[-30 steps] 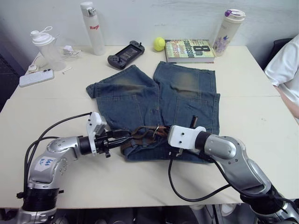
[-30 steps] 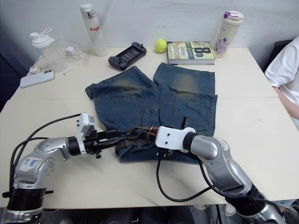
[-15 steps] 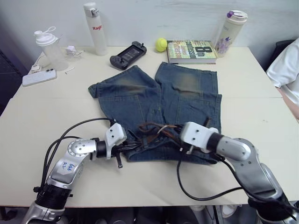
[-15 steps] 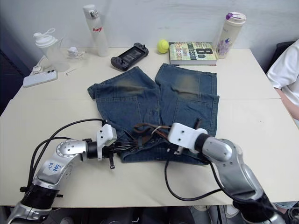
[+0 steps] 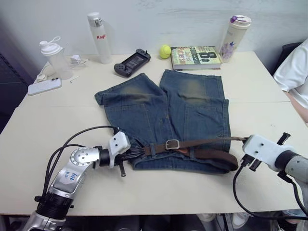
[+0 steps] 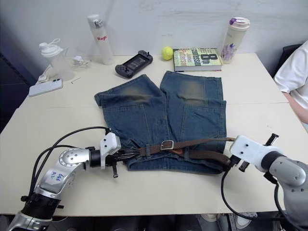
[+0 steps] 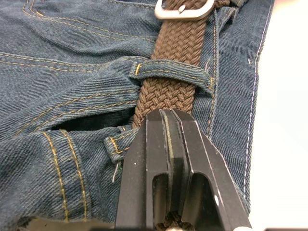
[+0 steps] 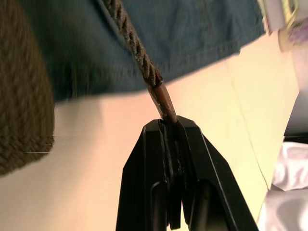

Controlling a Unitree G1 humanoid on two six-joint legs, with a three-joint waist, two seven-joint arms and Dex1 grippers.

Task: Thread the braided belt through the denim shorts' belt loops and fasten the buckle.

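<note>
Across the waistband of the denim shorts (image 5: 168, 108) the braided belt (image 5: 202, 143) lies stretched, its buckle (image 5: 172, 144) near the middle, passing under a belt loop (image 7: 171, 71). Left gripper (image 7: 167, 120) is clamped on the belt beside that loop; right gripper (image 8: 168, 126) pinches the belt's tip, just off the shorts' edge.

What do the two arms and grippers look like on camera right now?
Both arms are silver-grey metal with rounded joints and black bands. Each wrist carries a white block-shaped housing, with a loose black cable looping back from it. The left gripper and right gripper each have two black, flat, tapered fingers. The left arm bears a white label with blue handwriting.
</note>
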